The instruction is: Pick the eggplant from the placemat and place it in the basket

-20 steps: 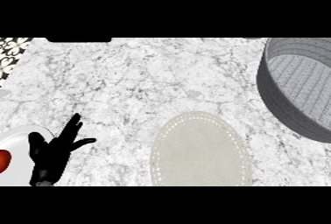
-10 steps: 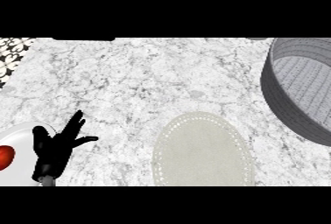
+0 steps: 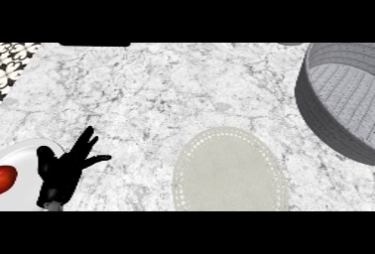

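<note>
The left hand (image 3: 64, 166) rests at the counter's lower left, fingers spread and holding nothing. The pale placemat (image 3: 227, 171) lies well to its right, the grey basket (image 3: 322, 106) farther right.

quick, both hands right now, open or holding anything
Left hand: open, fingers spread, holding nothing, resting at the lower left.
Right hand: not in view.

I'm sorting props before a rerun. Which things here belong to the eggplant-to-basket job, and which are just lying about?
Belonging to the job:
- placemat, nothing on the part in view
- basket
- the eggplant itself is not visible

Lying about:
- white plate with a red item, at the left edge
- left hand, open, resting beside the plate
</note>
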You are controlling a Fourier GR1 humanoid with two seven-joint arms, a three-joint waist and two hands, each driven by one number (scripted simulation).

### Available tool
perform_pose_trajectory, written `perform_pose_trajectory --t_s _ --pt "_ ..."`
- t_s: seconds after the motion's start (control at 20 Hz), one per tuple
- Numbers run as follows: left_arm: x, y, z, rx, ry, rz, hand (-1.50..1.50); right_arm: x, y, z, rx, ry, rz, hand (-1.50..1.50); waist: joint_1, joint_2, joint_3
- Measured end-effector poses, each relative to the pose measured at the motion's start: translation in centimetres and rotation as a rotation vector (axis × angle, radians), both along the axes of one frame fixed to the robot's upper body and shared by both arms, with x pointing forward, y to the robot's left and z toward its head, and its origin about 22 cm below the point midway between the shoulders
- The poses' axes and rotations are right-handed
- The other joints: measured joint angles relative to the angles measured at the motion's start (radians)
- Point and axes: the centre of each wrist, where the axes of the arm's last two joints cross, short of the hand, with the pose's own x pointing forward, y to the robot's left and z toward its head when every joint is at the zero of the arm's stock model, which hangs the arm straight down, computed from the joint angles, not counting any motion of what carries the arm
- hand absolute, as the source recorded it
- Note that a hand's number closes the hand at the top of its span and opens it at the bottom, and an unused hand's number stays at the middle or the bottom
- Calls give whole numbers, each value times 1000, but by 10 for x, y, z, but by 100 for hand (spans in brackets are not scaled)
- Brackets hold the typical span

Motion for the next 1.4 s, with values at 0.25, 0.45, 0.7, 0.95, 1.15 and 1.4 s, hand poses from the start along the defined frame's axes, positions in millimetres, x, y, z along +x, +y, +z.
perform_pose_trajectory --t_s 0.25,0.45,0.7,0.95,1.15,1.4 --pt "-2 -1 2 7 9 11 0 9 -15 -19 -17 13 -33 150 -4 0 -1" --pt "-1 -2 5 4 15 -1 0 10 -29 -33 -141 40 -123 150 0 4 -2" --pt "-1 -2 4 8 15 5 0 11 -47 -41 -257 34 -117 -150 0 2 0" --pt "-2 -2 3 13 15 9 0 12 -63 -45 -258 -8 -114 -150 -4 0 0" --pt "-3 0 1 11 11 8 0 10 -76 -38 -203 -43 -137 -150 -7 -2 0" --pt "-4 1 0 7 2 11 0 -2 -102 -25 -97 -66 -203 -150 -8 -1 0"
